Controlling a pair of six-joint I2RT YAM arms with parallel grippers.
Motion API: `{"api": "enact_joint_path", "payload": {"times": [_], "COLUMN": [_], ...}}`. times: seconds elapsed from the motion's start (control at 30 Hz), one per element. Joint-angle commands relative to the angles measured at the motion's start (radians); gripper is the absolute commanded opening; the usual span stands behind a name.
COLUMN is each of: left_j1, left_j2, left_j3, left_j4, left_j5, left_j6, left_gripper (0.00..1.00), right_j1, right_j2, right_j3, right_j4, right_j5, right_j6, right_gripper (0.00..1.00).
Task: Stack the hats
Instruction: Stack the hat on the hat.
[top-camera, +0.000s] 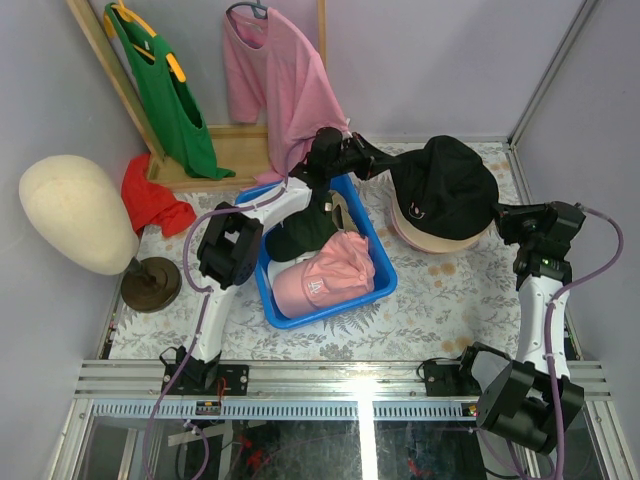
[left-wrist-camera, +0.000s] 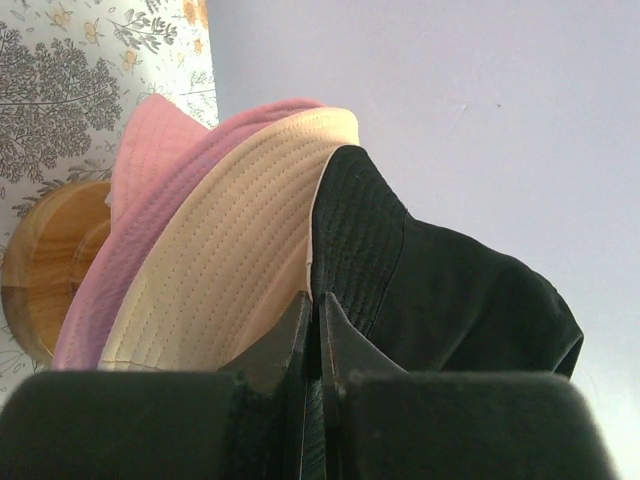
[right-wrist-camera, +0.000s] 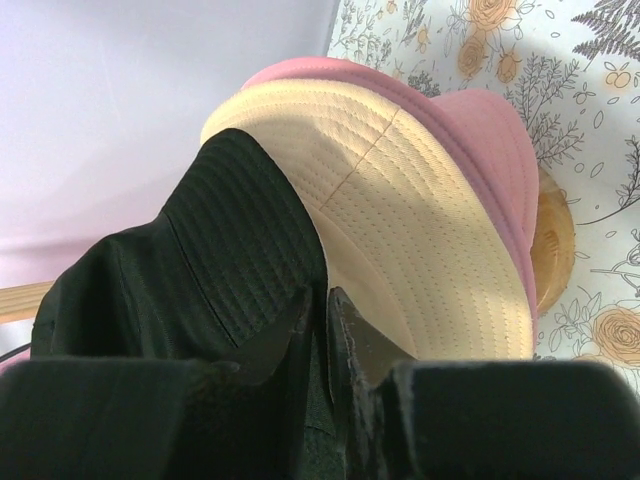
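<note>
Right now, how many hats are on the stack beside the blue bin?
3. A black bucket hat on top, a cream bucket hat under it, a pink hat at the bottom. Others may be hidden underneath.

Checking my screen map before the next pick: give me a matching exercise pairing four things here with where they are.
1 black bucket hat
2 pink baseball cap
3 mannequin head
4 green T-shirt

A inside the blue bin
B hanging at back left
C topping the hat pile
D standing at far left

Pairs: 1-C, 2-A, 3-D, 4-B
</note>
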Motion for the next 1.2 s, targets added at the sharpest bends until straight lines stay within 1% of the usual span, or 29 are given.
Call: {"api": "enact_joint_path", "payload": {"times": [0.0,0.07,0.3,0.4,0.73,1.17], "left_j1": [0.011,0.011,0.008,0.004,-0.003,-0.009], "left_j2": [0.008,0.014,0.043,0.060,0.085,0.112], "left_j3": [0.054,0.066,0.111,0.137,0.156,0.142], "left_j4": [-0.073,-0.105,-0.223,-0.272,-0.333,-0.340], "left_j5": [0.014,0.015,0.010,0.010,0.003,-0.009], "left_j6": [0.023,0.044,0.110,0.138,0.180,0.181], "left_gripper": [0.00,0.00,0.00,0.00,0.01,0.01], "right_j1": [-0.002,-0.003,-0.002,-0.002,-0.002,-0.002], "right_j2": [0.002,0.006,0.022,0.031,0.049,0.086], "right_j3": [0.038,0.038,0.009,0.005,-0.028,-0.078], "right_j4": [0.019,0.019,0.033,0.031,0.013,0.022], "right_j5": [0.048,0.051,0.061,0.064,0.089,0.104], "right_j6": [-0.035,-0.047,-0.050,-0.062,-0.096,-0.128], "right_gripper": [0.13,0.07,0.00,0.00,0.00,0.00]}}
